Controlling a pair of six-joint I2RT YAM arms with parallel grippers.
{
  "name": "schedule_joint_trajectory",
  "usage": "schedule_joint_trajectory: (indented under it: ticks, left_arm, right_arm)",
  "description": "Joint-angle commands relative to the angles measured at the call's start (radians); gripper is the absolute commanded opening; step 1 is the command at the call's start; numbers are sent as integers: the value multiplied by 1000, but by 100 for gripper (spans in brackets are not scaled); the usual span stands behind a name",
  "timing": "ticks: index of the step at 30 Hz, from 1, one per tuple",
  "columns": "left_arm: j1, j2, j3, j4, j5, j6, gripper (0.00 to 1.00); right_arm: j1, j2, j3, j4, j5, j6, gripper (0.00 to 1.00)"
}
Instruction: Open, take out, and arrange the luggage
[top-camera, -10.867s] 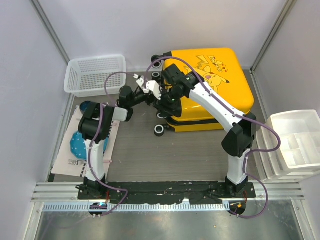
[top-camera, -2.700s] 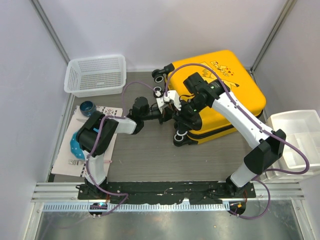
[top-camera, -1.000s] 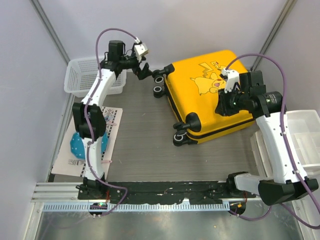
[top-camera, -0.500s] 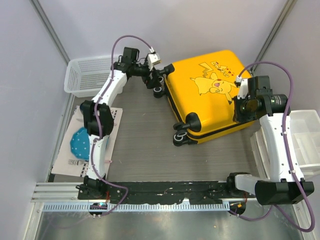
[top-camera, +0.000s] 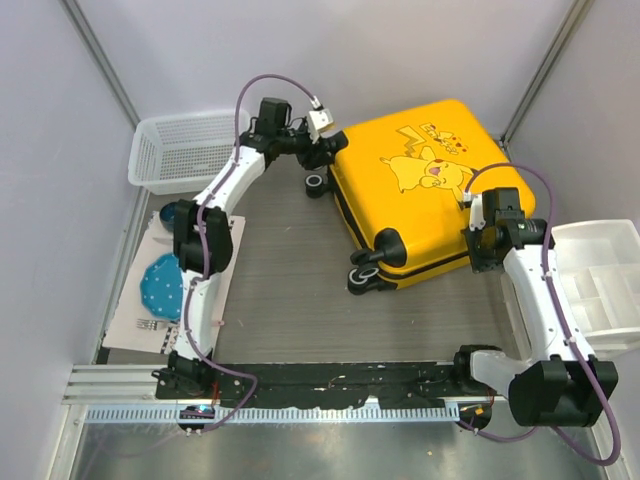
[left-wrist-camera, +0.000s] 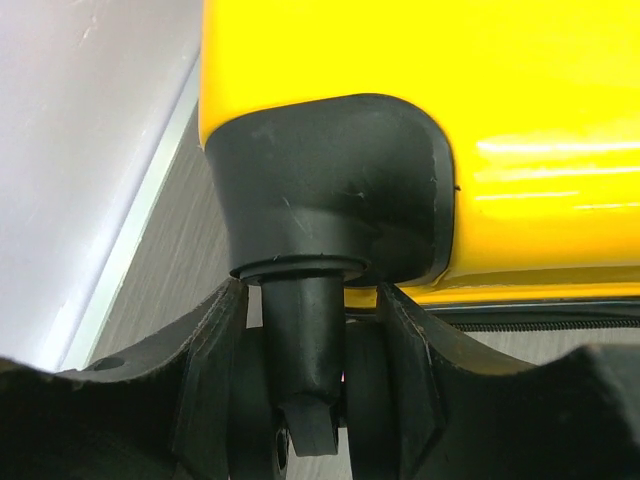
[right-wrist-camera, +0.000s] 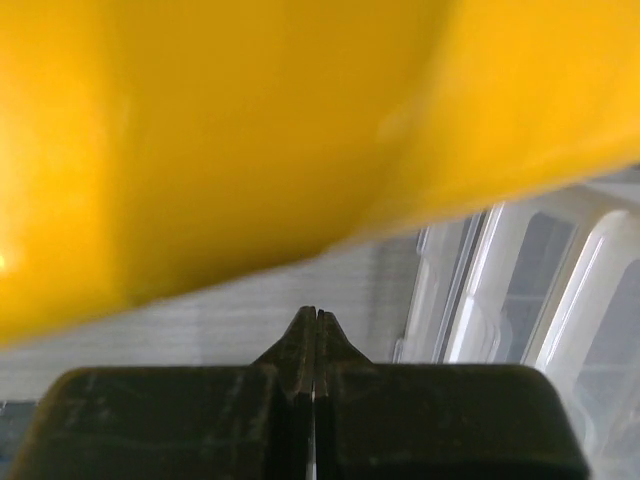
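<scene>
- Top external view: the luggage (top-camera: 425, 185) lies flat and zipped shut at the far right of the tabletop (top-camera: 290, 310), cartoon print up, set askew, wheels toward the left.
- The left arm (top-camera: 228, 180) stretches along the far side to the case's far left corner. In the left wrist view the left fingers (left-wrist-camera: 205, 390) clamp the caster wheel (left-wrist-camera: 303, 380) from both sides, under its black corner housing (left-wrist-camera: 330, 190).
- The right arm (top-camera: 540, 290) bends in at the near right corner. The right fingers (right-wrist-camera: 300, 345) are pressed together on nothing, just beside the yellow shell.
- White drawer bins (top-camera: 600, 285) stand just right of the luggage, close behind the right arm.
- A white mesh basket (top-camera: 190, 150) sits in the far left corner, with the left arm crossing its right end.
- A paper mat (top-camera: 130, 320) at the left edge carries a blue plate (top-camera: 160, 285) and a small dark bowl (top-camera: 178, 213), both partly hidden by the left arm.
- The back wall (top-camera: 330, 50) runs close behind the luggage.
</scene>
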Motion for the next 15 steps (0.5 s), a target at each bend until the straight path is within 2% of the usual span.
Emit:
schedule_joint_trajectory:
  ticks: [1, 5, 8, 10, 15]
  left_arm:
    - [8, -127, -135, -109, 62, 11, 0]
    - [8, -226, -267, -180, 72, 62, 0]
    - [8, -327, -427, -149, 39, 36, 0]
    - [8, -406, -560, -66, 13, -57, 0]
    - [-10, -546, -805, 103, -65, -278, 0]
  right_arm:
    - [-1, 35, -34, 303, 28, -34, 0]
    - [-1, 170, 52, 450, 5, -42, 0]
    - [-1, 279, 110, 542, -15, -60, 1]
    - [-1, 338, 141, 596, -35, -68, 0]
    - [-1, 576, 378, 685, -30, -42, 1]
